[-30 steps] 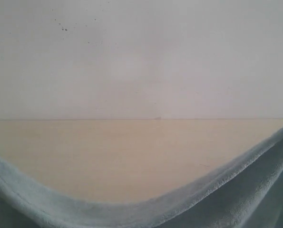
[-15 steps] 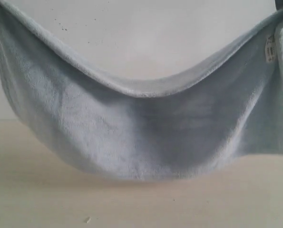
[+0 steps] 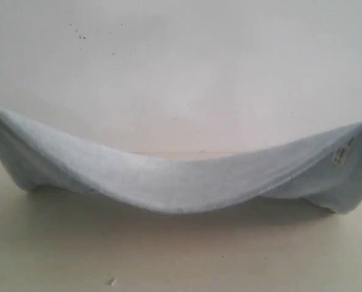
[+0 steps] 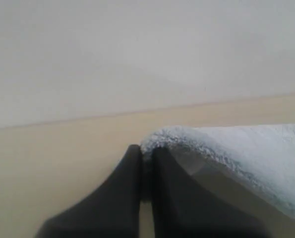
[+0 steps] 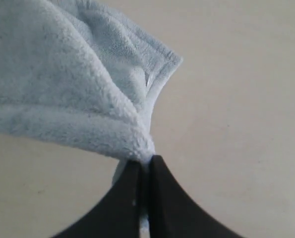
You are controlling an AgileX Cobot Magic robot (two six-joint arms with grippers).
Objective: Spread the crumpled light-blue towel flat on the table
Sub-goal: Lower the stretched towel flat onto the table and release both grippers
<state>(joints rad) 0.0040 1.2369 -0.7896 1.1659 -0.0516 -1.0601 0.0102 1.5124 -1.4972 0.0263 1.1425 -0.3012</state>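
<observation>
Left fingers (image 4: 125, 183) and right fingers (image 5: 122, 203) clenched on towel (image 3: 181, 182) corners, cloth sagging low over table (image 3: 181, 255)

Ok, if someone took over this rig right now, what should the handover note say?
Left gripper: shut on one towel corner.
Right gripper: shut on the other upper corner, the one near the tag.
Towel: held up between the two, sagging in the middle; its lower part seems to rest on the table.
Done: towel opened out and stretched wide.
To do: lower the held edge onto the table so the towel lies flat, then release both corners.
</observation>
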